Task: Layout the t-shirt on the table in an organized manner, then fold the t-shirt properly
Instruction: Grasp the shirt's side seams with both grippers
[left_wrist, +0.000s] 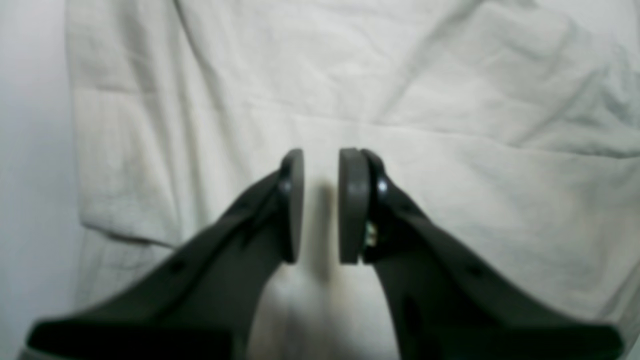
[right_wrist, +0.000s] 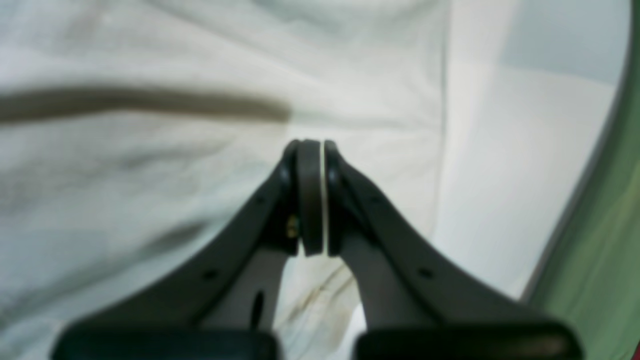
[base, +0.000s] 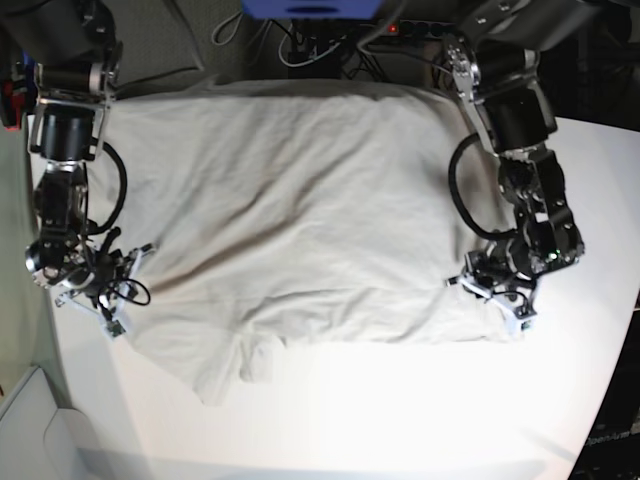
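The light grey-beige t-shirt (base: 300, 220) lies spread and wrinkled over the white table (base: 400, 420), with a sleeve or flap sticking out at its near left. My left gripper (left_wrist: 321, 155) hovers over the t-shirt (left_wrist: 450, 100) near its right edge (base: 490, 290), open by a narrow gap with nothing between the pads. My right gripper (right_wrist: 312, 147) is shut at the t-shirt's (right_wrist: 150, 175) left edge (base: 125, 285). Only a thin pale line shows between its pads, and I cannot tell whether cloth is pinched there.
Bare table (left_wrist: 30, 150) shows beside the shirt's hem in the left wrist view. The table's rounded edge (right_wrist: 575, 210) runs close to my right gripper, with green floor (right_wrist: 605, 250) beyond. Cables and a blue object (base: 310, 8) sit behind the table.
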